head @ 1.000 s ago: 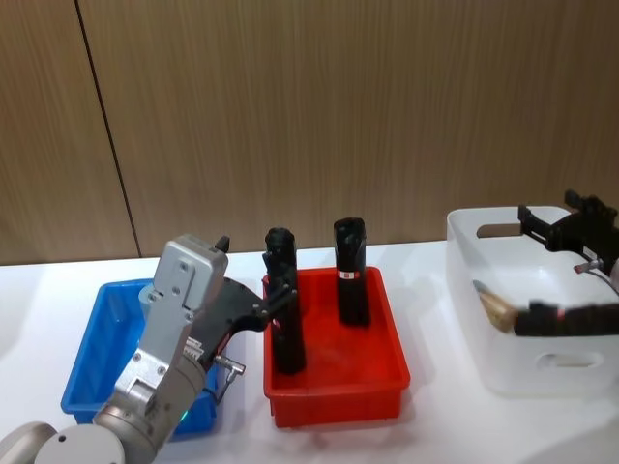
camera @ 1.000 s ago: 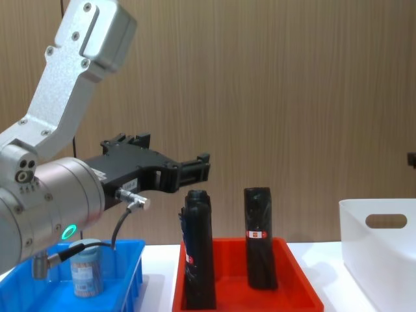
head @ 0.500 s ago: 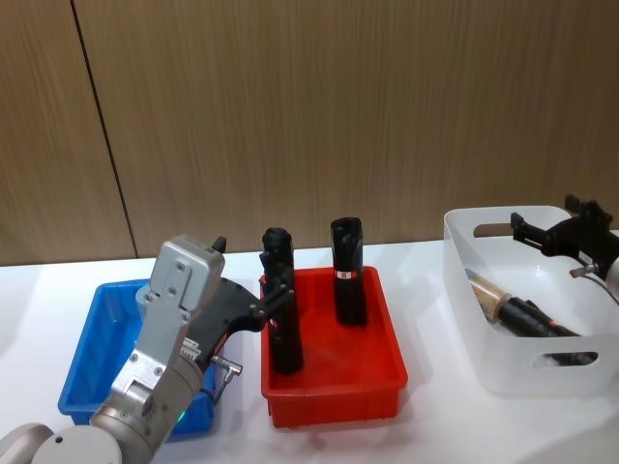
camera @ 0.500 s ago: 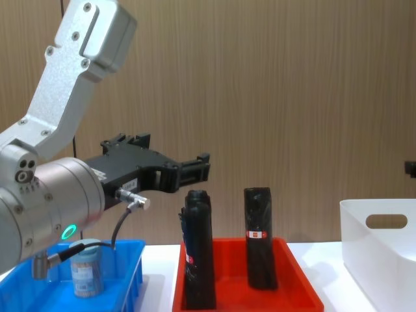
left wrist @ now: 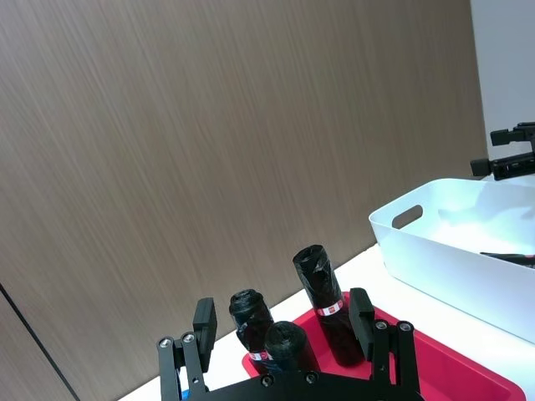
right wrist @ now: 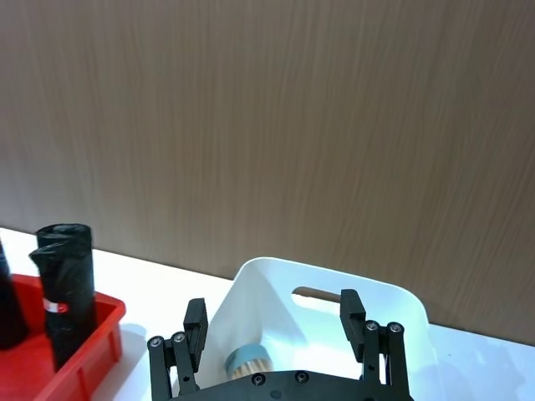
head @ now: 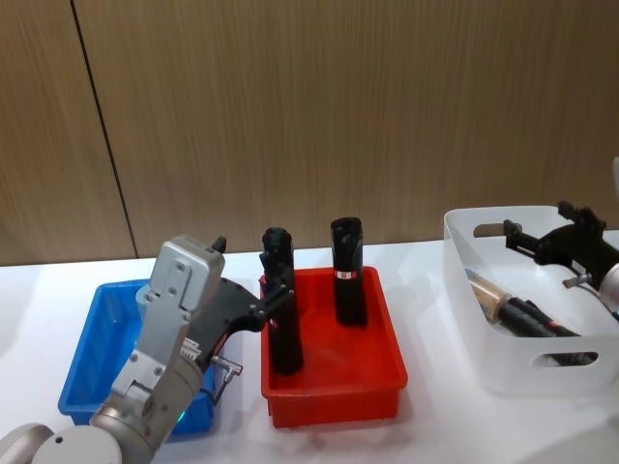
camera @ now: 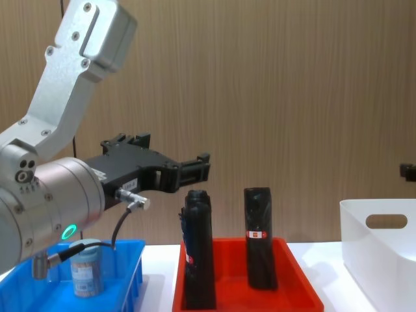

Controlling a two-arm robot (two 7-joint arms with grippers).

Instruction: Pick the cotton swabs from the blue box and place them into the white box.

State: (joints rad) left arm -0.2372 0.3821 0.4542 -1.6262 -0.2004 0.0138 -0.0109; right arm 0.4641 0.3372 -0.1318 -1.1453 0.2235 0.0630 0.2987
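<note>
One jar of cotton swabs (camera: 86, 267) stands upright in the blue box (camera: 132, 276), under my left arm. My left gripper (camera: 195, 168) hangs open and empty above the gap between the blue box (head: 89, 360) and the red tray; its two fingers (left wrist: 205, 317) stand well apart. Another cotton swabs jar (right wrist: 248, 359) lies on its side in the white box (right wrist: 251, 280), with a dark object beside it. Over the white box (head: 464, 253), my right gripper (head: 542, 224) is open and holds nothing.
A red tray (head: 334, 382) with upright black rolls (head: 348, 271) sits between the two boxes. A wooden wall stands close behind the white table. Bare table lies in front of the trays.
My right gripper has drifted slightly left above the white box. The left arm has not moved.
</note>
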